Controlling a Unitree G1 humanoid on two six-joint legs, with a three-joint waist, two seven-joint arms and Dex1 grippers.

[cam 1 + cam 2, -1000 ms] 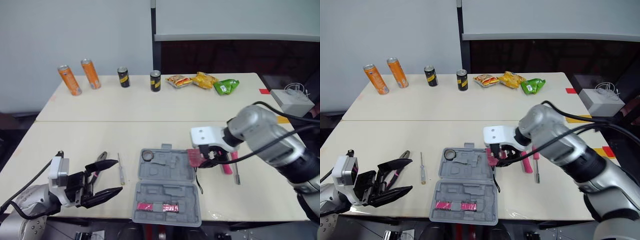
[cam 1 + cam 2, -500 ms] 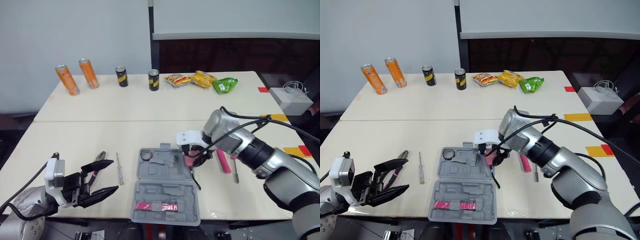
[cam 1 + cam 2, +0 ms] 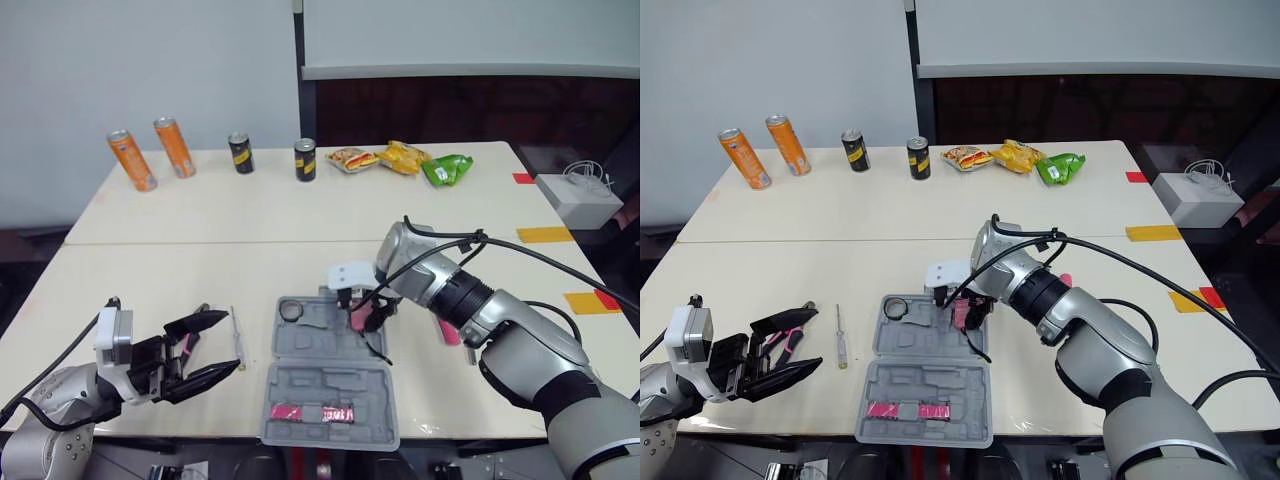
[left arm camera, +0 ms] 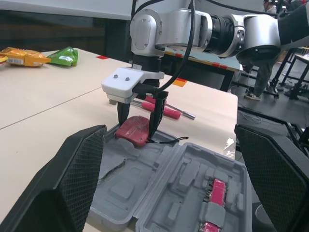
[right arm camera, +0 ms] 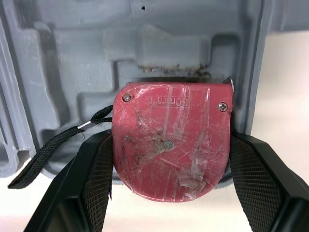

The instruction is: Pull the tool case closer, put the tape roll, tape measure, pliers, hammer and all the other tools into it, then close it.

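Beneath right pincer (image 4: 137, 124), tool case (image 3: 330, 400) tray now: pincer, clamped on tape measure (image 5: 170, 145), has swung in from bare desk (image 3: 200, 270) (release pending). Left pincer (image 3: 233, 341) gapes wide.

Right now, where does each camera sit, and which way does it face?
Eye views: on the head, facing down over the table; both arms show.
Left wrist view: low, facing past the open left gripper toward the tool case and right gripper.
Right wrist view: facing down on the gripped tape measure; own fingers show.
All views share the tape measure.
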